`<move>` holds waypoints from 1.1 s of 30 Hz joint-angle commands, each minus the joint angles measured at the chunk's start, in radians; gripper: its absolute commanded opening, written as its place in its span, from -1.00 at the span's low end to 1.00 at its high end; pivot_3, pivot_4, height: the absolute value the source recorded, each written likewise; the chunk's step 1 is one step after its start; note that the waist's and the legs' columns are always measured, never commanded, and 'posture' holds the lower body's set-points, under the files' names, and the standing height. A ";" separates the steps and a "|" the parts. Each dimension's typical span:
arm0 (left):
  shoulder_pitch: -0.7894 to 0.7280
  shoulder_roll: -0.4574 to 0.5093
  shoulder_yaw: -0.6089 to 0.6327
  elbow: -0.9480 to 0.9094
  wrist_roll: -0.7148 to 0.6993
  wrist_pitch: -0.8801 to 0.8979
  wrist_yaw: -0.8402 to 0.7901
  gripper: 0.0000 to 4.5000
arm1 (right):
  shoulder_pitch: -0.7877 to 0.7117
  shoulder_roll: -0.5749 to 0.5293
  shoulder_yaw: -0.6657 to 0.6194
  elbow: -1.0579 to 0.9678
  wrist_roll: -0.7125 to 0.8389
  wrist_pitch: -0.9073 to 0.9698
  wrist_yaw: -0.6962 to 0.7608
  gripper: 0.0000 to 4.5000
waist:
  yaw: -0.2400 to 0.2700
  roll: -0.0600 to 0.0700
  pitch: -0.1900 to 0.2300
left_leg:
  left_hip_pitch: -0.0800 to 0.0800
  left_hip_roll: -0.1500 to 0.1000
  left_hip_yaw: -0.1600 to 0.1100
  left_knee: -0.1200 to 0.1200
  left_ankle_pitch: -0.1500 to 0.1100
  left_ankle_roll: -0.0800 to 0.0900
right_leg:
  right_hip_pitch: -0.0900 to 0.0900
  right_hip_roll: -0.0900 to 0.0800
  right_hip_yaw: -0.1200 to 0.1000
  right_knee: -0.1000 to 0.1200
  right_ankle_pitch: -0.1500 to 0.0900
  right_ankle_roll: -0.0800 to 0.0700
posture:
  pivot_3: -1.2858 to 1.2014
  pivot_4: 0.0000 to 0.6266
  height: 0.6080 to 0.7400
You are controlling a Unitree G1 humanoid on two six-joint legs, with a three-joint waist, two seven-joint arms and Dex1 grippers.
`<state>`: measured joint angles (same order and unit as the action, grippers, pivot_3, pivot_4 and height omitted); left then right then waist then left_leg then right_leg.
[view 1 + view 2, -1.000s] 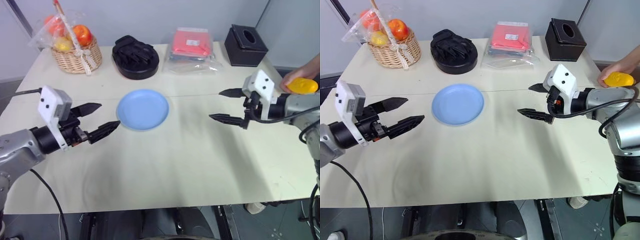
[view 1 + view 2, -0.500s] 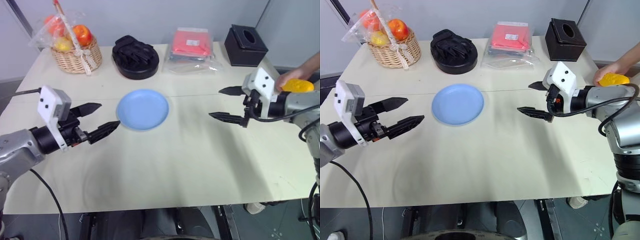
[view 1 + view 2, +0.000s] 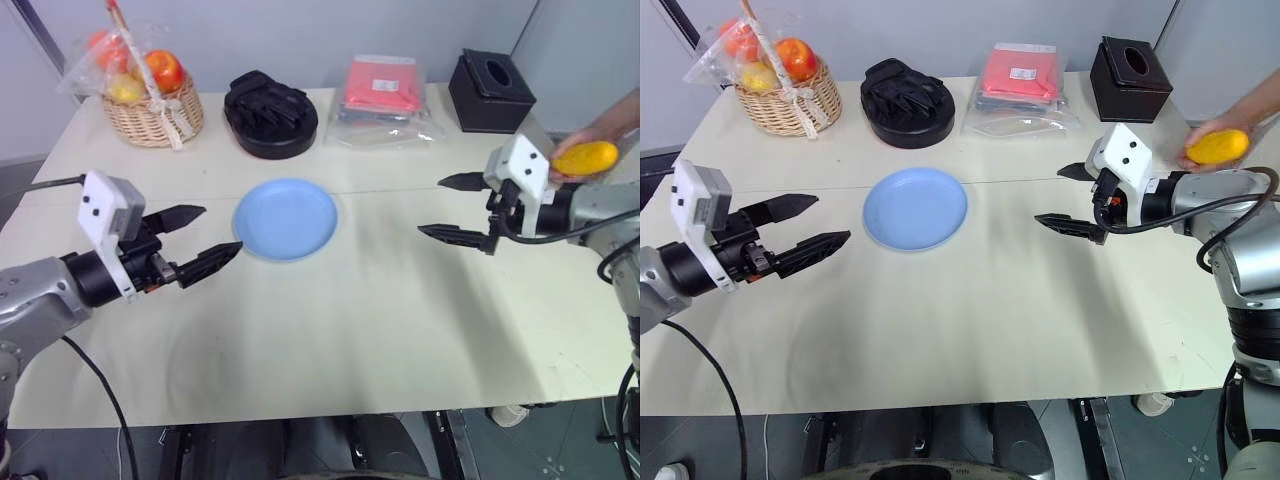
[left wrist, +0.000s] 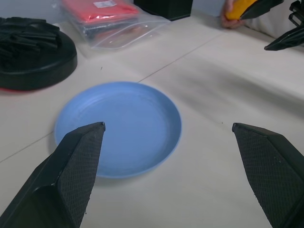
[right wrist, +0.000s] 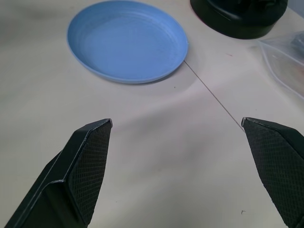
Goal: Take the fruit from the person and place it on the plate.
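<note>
The fruit (image 3: pixel 1217 146), in the person's hand (image 3: pixel 1240 118), probably lies crosswise behind the empty, wide-open right fingers (image 3: pixel 1072 200).

Two head cameras, set side by side, look forward and down from above over a pale tabletop (image 3: pixel 330 330), taking in its whole width and both arms. Each wrist camera sits low and close to the surface, looking out between its own two black fingers. The left wrist view faces across toward the right arm; the right wrist view faces back toward the left. All four views share the blue plate (image 3: pixel 916 208) at centre.
</note>
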<state>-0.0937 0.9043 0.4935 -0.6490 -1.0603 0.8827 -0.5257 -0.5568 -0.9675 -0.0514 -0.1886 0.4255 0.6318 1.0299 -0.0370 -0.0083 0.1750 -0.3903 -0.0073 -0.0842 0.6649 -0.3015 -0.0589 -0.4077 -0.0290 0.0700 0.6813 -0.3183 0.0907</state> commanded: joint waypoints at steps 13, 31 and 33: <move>-0.025 0.006 -0.001 -0.008 0.006 -0.027 0.001 1.00 | -0.045 0.028 -0.023 -0.013 0.011 0.006 -0.032 0.99 | -0.001 0.000 0.000 | 0.000 0.000 0.000 0.000 0.000 0.000 | 0.000 0.000 0.000 0.000 0.000 0.000 | 0.03 -0.52 1.00; -0.056 -0.008 -0.051 -0.008 0.015 -0.034 0.010 1.00 | -0.374 0.467 -0.051 0.089 0.085 0.309 -0.501 0.99 | -0.006 0.000 0.000 | -0.001 -0.001 0.000 0.000 0.000 0.000 | -0.002 -0.001 0.000 0.001 0.000 0.000 | 0.03 -0.52 1.00; -0.054 -0.008 -0.050 -0.011 0.015 -0.032 0.012 1.00 | -0.394 0.492 -0.050 0.109 0.084 0.299 -0.521 0.99 | -0.009 0.000 0.000 | -0.001 -0.001 0.000 -0.001 0.000 0.000 | -0.002 0.000 0.000 0.001 0.000 0.000 | 0.03 -0.52 1.00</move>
<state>-0.1417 0.8948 0.4297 -0.6382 -1.0368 0.8644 -0.5178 -0.9096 -0.4841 -0.0822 -0.0675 0.5123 0.9531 0.5224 -0.0462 -0.0082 0.1750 -0.3916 -0.0080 -0.0839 0.6641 -0.3014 -0.0590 -0.4105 -0.0292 0.0705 0.6823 -0.3182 0.0905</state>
